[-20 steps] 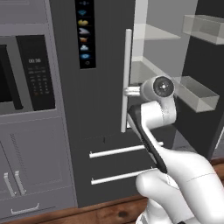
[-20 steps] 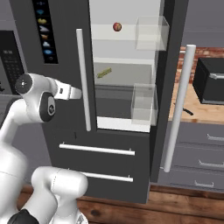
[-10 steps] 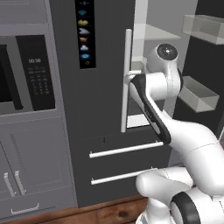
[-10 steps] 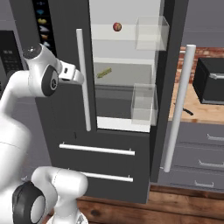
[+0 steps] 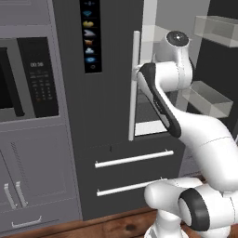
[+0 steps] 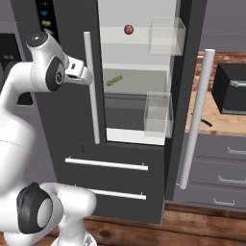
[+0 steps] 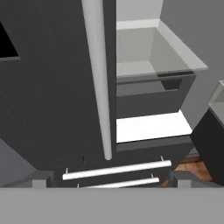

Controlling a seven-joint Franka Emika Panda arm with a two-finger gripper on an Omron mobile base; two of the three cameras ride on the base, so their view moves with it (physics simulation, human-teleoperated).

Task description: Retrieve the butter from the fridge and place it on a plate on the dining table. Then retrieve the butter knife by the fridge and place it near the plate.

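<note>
The fridge stands with its right door swung open, white interior and clear shelves showing. On the middle shelf lies the butter, a small yellowish-olive stick. My gripper is open and holds nothing. It hovers just in front of the closed left door's white bar handle, well short of the butter. In the hand view that handle runs down the middle, with my gripper spread wide below it. The butter knife lies dark and slim on the wood counter right of the fridge. The plate and dining table are out of view.
A small red ball sits on the top shelf. The open right door's long handle juts toward me. Clear door bins hang inside. A black box appliance stands on the counter. A microwave is built in left of the fridge.
My hand has risen along the left door's handle, and the elbow has swung up with it. The fridge and its contents have not moved.
</note>
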